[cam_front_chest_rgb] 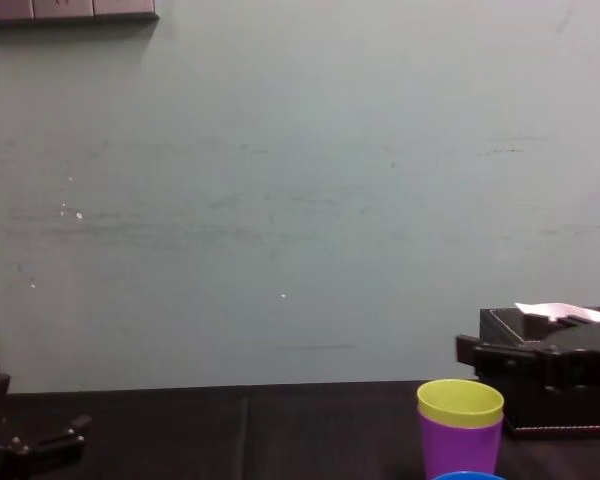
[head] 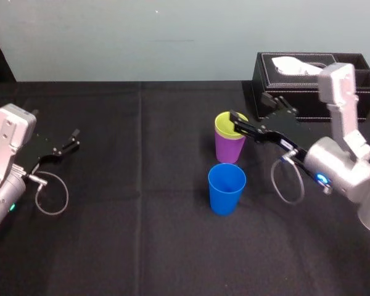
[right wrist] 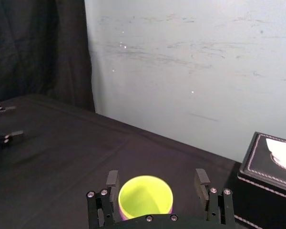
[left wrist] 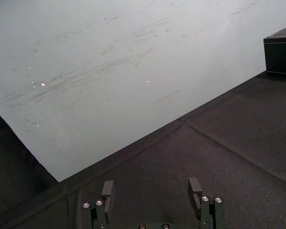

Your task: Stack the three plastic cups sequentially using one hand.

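A yellow-green cup (head: 225, 127) (right wrist: 145, 195) (cam_front_chest_rgb: 460, 402) sits nested inside a purple cup (head: 228, 148) (cam_front_chest_rgb: 460, 448) on the black table, just right of the middle. In front of them a blue cup (head: 226, 188) (cam_front_chest_rgb: 465, 476) stands alone and upright. My right gripper (head: 250, 111) (right wrist: 156, 179) (cam_front_chest_rgb: 470, 352) hovers at the nested pair's rim; it is open, one finger is over the yellow-green cup and it grips nothing. My left gripper (head: 71, 140) (left wrist: 151, 187) is parked open at the far left.
A black tissue box (head: 314, 80) (right wrist: 271, 167) (cam_front_chest_rgb: 550, 400) stands at the back right, close behind my right arm. A black cloth (head: 142, 234) covers the table and a pale wall (cam_front_chest_rgb: 280, 200) rises behind it.
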You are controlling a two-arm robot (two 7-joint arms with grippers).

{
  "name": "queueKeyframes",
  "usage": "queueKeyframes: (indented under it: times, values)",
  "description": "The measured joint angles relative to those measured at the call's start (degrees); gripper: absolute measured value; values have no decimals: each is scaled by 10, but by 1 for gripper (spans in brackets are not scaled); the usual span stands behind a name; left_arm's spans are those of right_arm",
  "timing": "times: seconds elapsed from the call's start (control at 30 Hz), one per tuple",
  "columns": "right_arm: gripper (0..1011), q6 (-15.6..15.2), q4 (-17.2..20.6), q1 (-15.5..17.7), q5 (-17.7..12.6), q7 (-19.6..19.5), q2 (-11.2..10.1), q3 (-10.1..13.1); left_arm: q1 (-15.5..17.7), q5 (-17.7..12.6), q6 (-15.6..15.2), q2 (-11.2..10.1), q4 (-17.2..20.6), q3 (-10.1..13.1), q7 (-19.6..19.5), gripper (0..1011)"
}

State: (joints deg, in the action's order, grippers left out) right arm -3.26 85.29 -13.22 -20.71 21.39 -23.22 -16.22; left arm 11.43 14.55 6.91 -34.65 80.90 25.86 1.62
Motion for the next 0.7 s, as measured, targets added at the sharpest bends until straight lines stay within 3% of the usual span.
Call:
queueKeyframes:
  times: [0.27, 0.43, 0.47, 0.7]
  values:
    - [1003, -18, 78, 71, -25, 13, -52, 32, 0, 0, 0, 0, 0, 0, 0, 1011]
    - [1003, -18, 131, 142, -47, 25, -96, 61, 0, 0, 0, 0, 0, 0, 0, 1011]
    - [1003, -18, 131, 142, -47, 25, -96, 61, 0, 0, 0, 0, 0, 0, 0, 1011]
    - [1003, -9, 162, 224, -58, 40, -139, 75, 0, 0, 0, 0, 0, 0, 0, 1011]
